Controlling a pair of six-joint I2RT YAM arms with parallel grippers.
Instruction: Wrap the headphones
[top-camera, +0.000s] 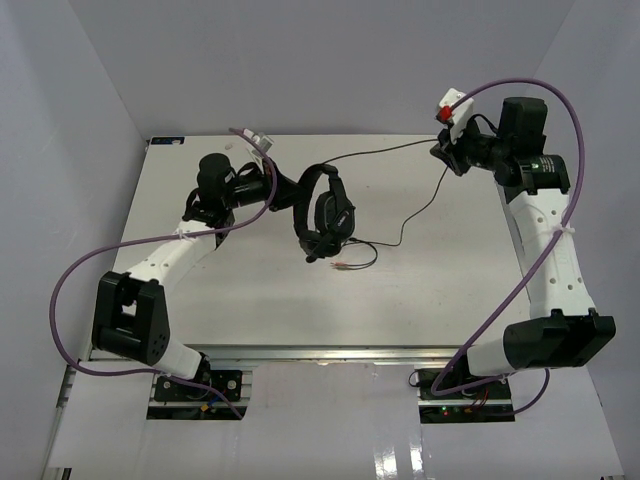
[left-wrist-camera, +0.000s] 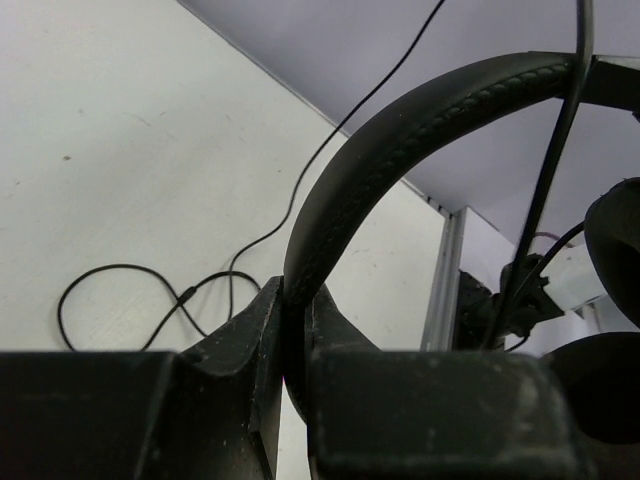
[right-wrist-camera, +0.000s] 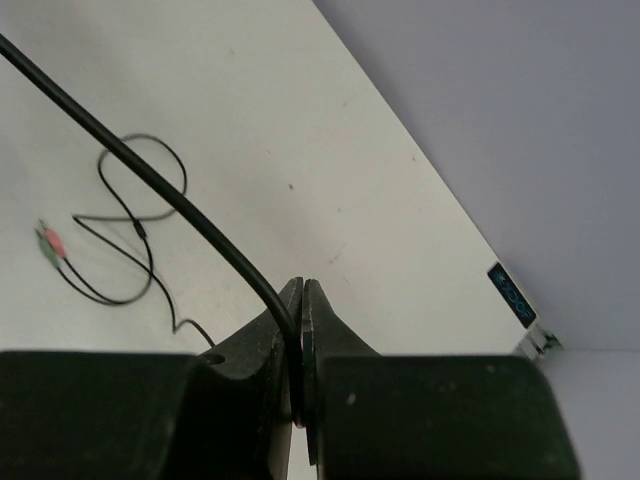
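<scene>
The black headphones (top-camera: 326, 213) hang lifted over the middle of the table, earcups down. My left gripper (top-camera: 288, 190) is shut on their arched headband (left-wrist-camera: 400, 130), pinched between the jaws of that gripper (left-wrist-camera: 293, 300). An earcup (left-wrist-camera: 618, 245) shows at the right edge of the left wrist view. The thin black cable (top-camera: 385, 150) runs from the headset to the far right, where my right gripper (top-camera: 445, 155) is shut on it. The right wrist view shows the cable (right-wrist-camera: 180, 200) entering the shut right gripper (right-wrist-camera: 302, 300). Slack loops lie on the table and end in coloured plugs (right-wrist-camera: 50, 242) (top-camera: 341, 265).
The white table (top-camera: 450, 290) has grey walls at the back and both sides. Thick purple robot cables (top-camera: 70, 290) (top-camera: 560, 110) arch over each arm. A metal edge strip (left-wrist-camera: 440, 280) marks the table's near side.
</scene>
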